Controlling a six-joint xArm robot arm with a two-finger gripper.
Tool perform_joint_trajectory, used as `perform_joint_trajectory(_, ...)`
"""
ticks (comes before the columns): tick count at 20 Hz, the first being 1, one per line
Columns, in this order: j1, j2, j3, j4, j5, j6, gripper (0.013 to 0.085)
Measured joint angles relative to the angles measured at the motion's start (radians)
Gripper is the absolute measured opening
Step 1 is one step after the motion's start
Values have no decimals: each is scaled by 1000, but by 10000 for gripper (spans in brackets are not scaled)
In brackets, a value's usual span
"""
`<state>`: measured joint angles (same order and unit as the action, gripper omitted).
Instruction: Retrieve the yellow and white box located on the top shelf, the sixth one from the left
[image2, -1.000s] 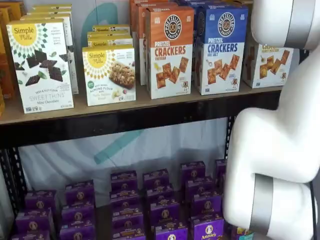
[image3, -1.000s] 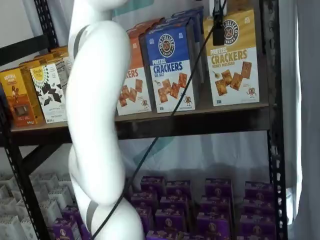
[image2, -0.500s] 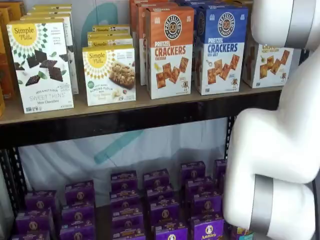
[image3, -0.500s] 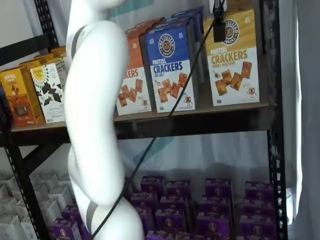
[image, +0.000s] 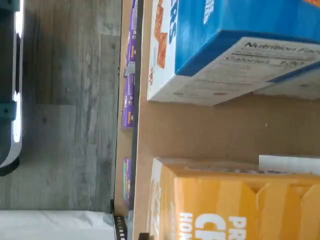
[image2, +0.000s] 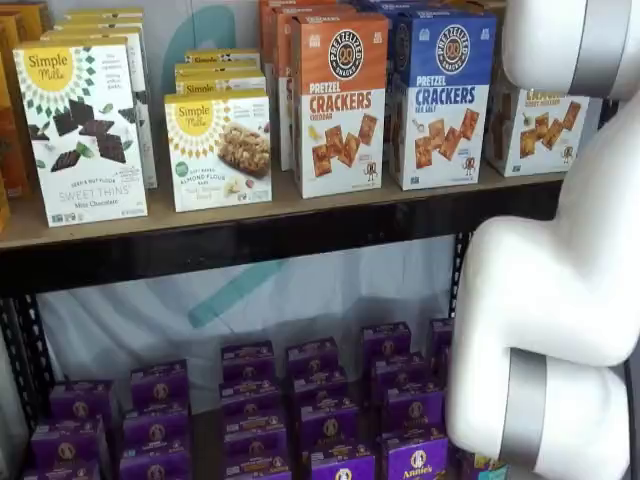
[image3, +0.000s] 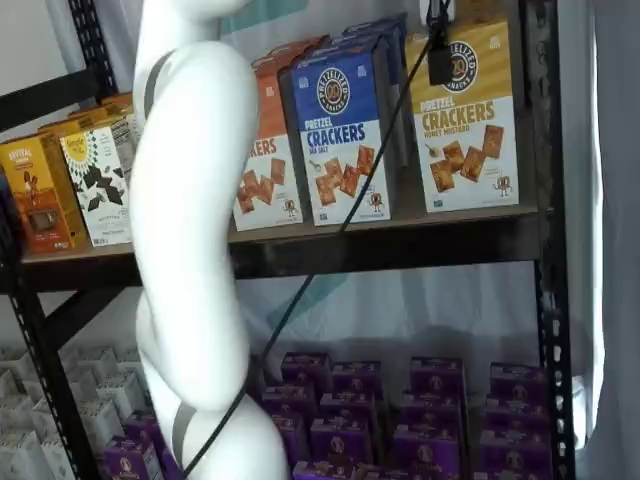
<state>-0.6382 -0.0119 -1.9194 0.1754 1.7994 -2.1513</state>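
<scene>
This looks like a shop set up for a robot. A shelf (image2: 250, 235) on black metal posts (image3: 545, 250) holds rows of cracker boxes (image2: 337, 105) facing front, and many small purple boxes (image2: 325, 420) sit lined up below.

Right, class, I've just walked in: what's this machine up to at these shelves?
A white robot arm is reaching up to the top shelf for the yellow and white box of pretzel crackers, which stands beside a blue box. A black gripper finger hangs in front of the box's upper part. Whether the gripper is open or shut cannot be told.
</scene>
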Motion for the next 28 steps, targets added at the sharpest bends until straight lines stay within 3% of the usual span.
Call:
perform_joint_trajectory(6,-3,-4,2,3,-5,-3,730)
perform_joint_trajectory(10,-5,-5,-1,4,-2,-4,610)
perform_joint_trajectory(28,-25,-9,-24,27,46,-8,610)
